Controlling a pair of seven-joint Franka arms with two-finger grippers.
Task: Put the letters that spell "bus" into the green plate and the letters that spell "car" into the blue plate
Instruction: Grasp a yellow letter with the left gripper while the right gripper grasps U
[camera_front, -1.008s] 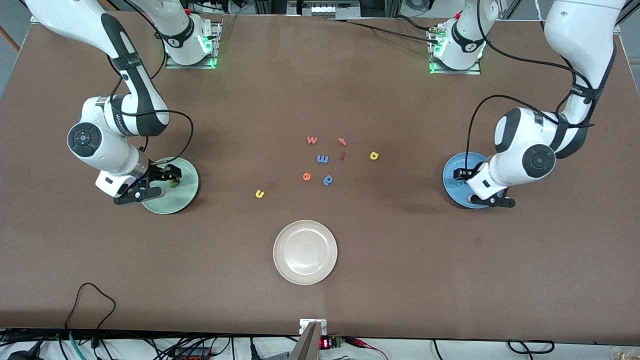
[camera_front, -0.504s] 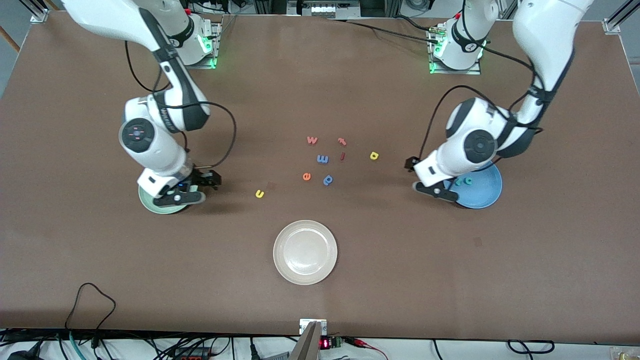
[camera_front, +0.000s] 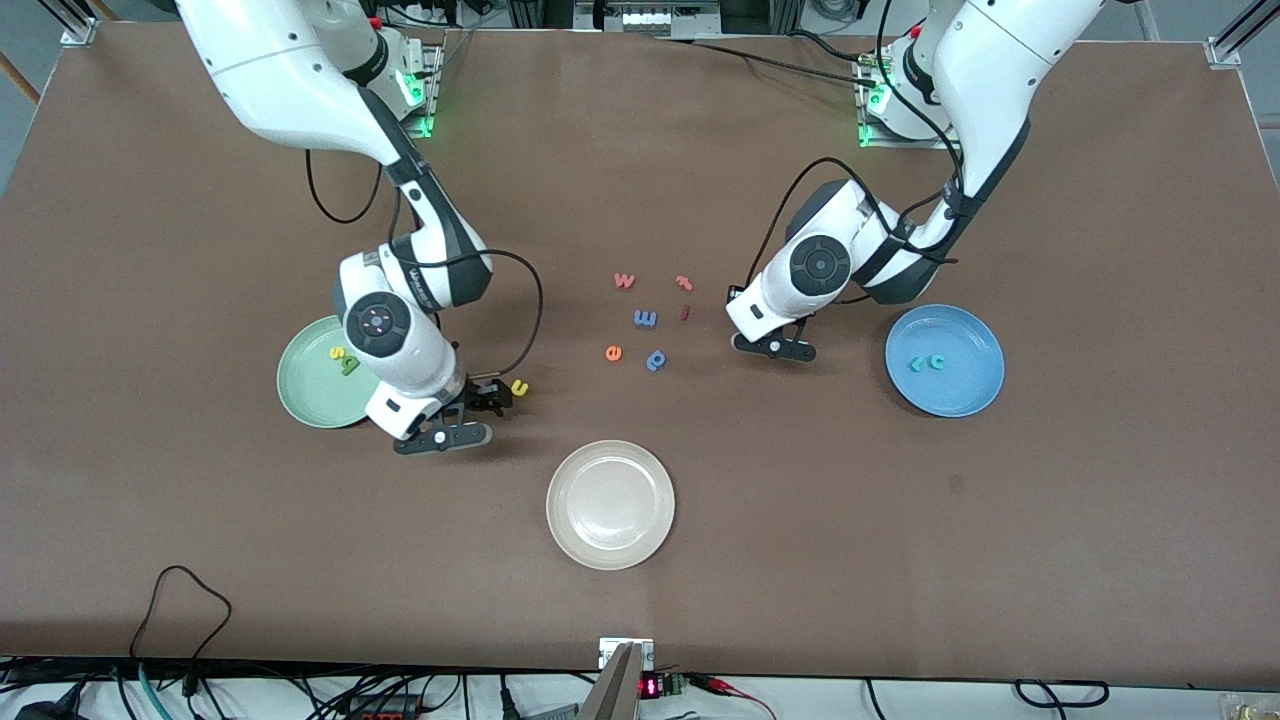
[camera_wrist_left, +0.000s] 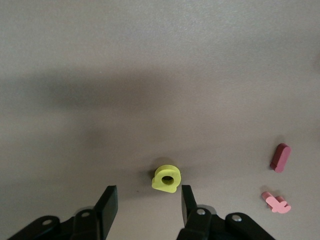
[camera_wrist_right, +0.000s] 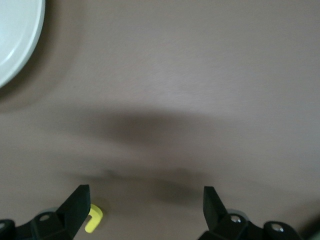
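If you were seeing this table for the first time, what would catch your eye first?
Both arms reach in at once: the right gripper open beside the yellow "u", the left gripper open over the yellow "a". The green plate holds "b" and "s"; the blue plate holds two teal letters.

A robotics lab: bolted arm bases (camera_front: 380, 90), loose cables (camera_front: 180, 600), electronics along the brown table (camera_front: 900, 560) edge.

Green plate (camera_front: 300, 385) holds my olive b (camera_front: 351, 365) and yellow s (camera_front: 337, 352); yellow u (camera_front: 519, 387) lies flat on the table beside it. Blue plate (camera_front: 965, 385) holds teal c (camera_front: 937, 361) and r (camera_front: 916, 364). Yellow a (camera_wrist_left: 166, 178) lies flat on the table.
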